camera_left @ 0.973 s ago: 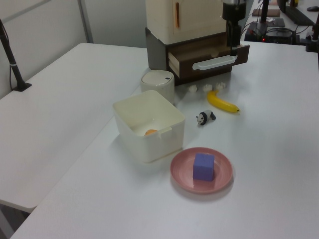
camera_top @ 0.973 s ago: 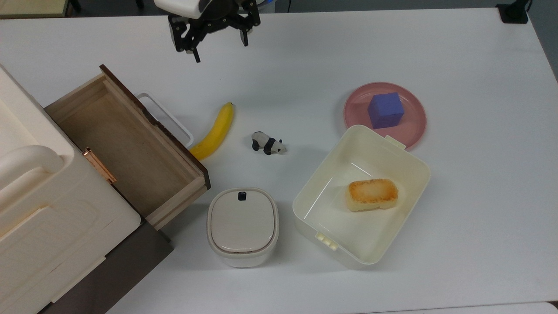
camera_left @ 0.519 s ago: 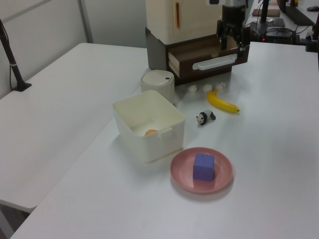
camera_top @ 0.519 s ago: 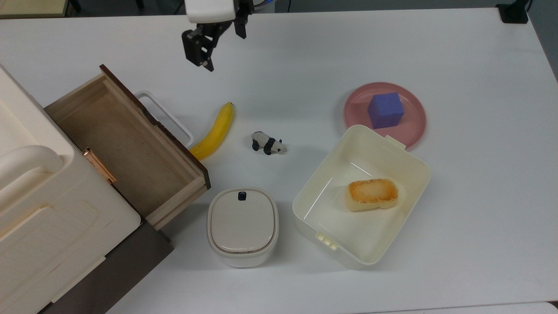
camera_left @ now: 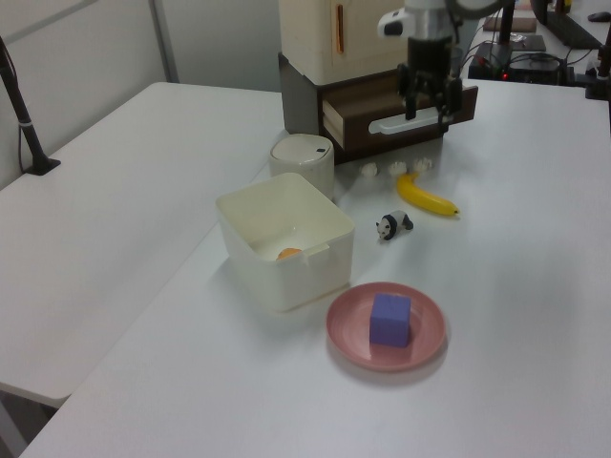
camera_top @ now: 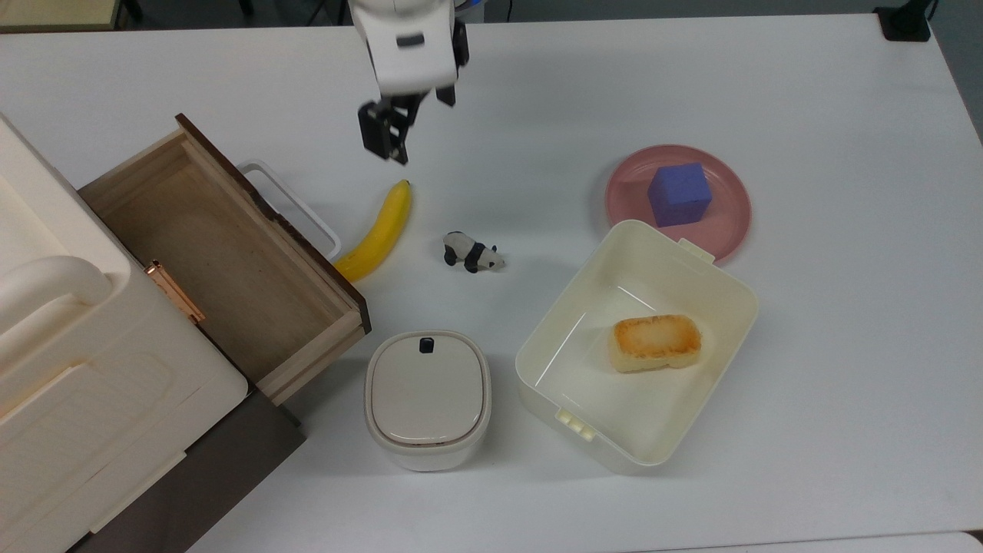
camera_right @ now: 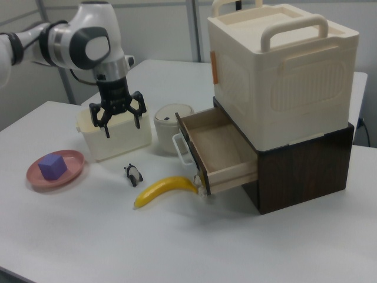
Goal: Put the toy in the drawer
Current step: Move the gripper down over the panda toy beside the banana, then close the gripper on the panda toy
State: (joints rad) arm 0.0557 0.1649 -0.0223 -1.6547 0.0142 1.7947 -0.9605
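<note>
The toy point(camera_top: 471, 253) is a small black-and-white panda standing on the white table between a banana and a cream tub; I also see the toy point(camera_left: 393, 226) in the left view and the toy point(camera_right: 134, 175) in the right view. The drawer point(camera_top: 223, 261) is pulled out at the top view's left, light wood inside with nothing in it, with a dark front and white loop handle; it appears as the drawer point(camera_right: 221, 150) in the right view. My gripper point(camera_top: 415, 123) hangs open above the table, beyond the banana's tip and apart from the toy. It is also the gripper point(camera_left: 427, 103) and the gripper point(camera_right: 118, 121).
A banana point(camera_top: 378, 230) lies just in front of the drawer's handle. A cream tub point(camera_top: 537, 338) holds a piece of bread point(camera_top: 654, 342). A pink plate point(camera_top: 722, 192) carries a purple-blue cube point(camera_top: 679, 193). A lidded white container point(camera_top: 427, 395) stands near the drawer's corner.
My gripper has moved down and to the right in the top view, toward the banana's tip and the toy, and has turned about its axis. Nothing on the table has moved.
</note>
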